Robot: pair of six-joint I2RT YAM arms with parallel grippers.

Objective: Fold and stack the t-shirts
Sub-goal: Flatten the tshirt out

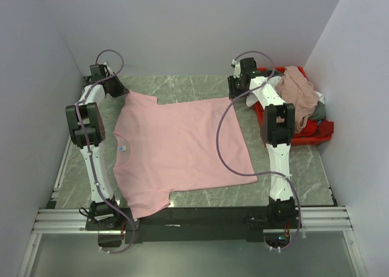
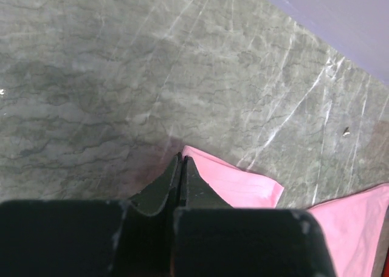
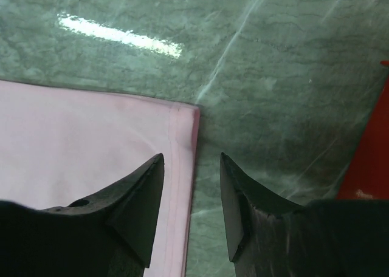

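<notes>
A light pink t-shirt [image 1: 182, 143] lies spread flat on the marble table, collar to the left and hem to the right. My left gripper [image 1: 121, 93] is at its far sleeve. In the left wrist view the jaws [image 2: 181, 157] are shut, with the corner of the pink sleeve [image 2: 243, 183] meeting the tips. My right gripper [image 1: 234, 96] is open at the far hem corner. In the right wrist view it [image 3: 191, 158] straddles the hem edge of the shirt [image 3: 91, 131], and nothing is gripped. A dusty rose shirt [image 1: 298, 88] tops a pile with white, grey [image 1: 319, 112] and red cloth.
The pile sits in a red plastic bin [image 1: 325, 133] at the far right, close to the right arm; its red edge also shows in the right wrist view [image 3: 368, 167]. Walls close in the table on the left, back and right. A purple cable loops over the shirt's hem side.
</notes>
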